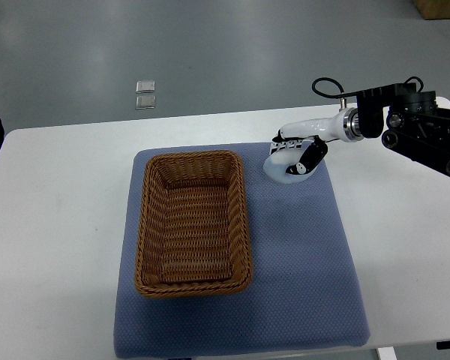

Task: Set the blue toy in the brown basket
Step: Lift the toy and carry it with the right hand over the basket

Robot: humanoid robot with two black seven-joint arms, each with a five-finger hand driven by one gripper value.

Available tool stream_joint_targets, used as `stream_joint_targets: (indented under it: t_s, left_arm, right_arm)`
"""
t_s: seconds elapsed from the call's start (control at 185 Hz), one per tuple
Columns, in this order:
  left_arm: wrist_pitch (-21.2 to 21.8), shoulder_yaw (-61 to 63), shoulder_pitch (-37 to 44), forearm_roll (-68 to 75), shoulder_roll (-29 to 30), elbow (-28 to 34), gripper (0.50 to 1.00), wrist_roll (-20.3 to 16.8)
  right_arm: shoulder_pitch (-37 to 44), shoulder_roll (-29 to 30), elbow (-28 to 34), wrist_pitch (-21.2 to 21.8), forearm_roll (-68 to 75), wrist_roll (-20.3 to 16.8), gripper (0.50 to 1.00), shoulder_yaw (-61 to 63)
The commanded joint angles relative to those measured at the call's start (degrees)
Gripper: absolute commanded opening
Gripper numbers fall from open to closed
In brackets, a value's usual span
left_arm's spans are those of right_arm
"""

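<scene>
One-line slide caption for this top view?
Right hand closed on pale blue toy over the blue mat, just right of the empty brown basket.

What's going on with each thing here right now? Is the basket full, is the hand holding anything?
Brown basket: upright on the mat, empty.
Blue toy: pale, held over the mat beside the basket, in the right hand.
Right hand: fingers curled around the toy.
Blue mat: flat on the white table.
</scene>
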Motion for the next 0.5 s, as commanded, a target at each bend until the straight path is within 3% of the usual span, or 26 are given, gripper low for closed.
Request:
stream_joint_targets:
  t_s: [0.0,0.492]
  left_arm:
    - [0.0,0.0,0.0,0.0,0.0,0.0,1.0,0.0]
    - [0.0,0.0,0.0,0.0,0.0,0.0,1.0,0.0]
  right_arm:
    - [1.4,0.4,0.0,-0.5,0.2,0.3,0.584,1.5]
    - [-1.0,15.1,0.1,-3.6,0.3,0.5,0.603,7.7]
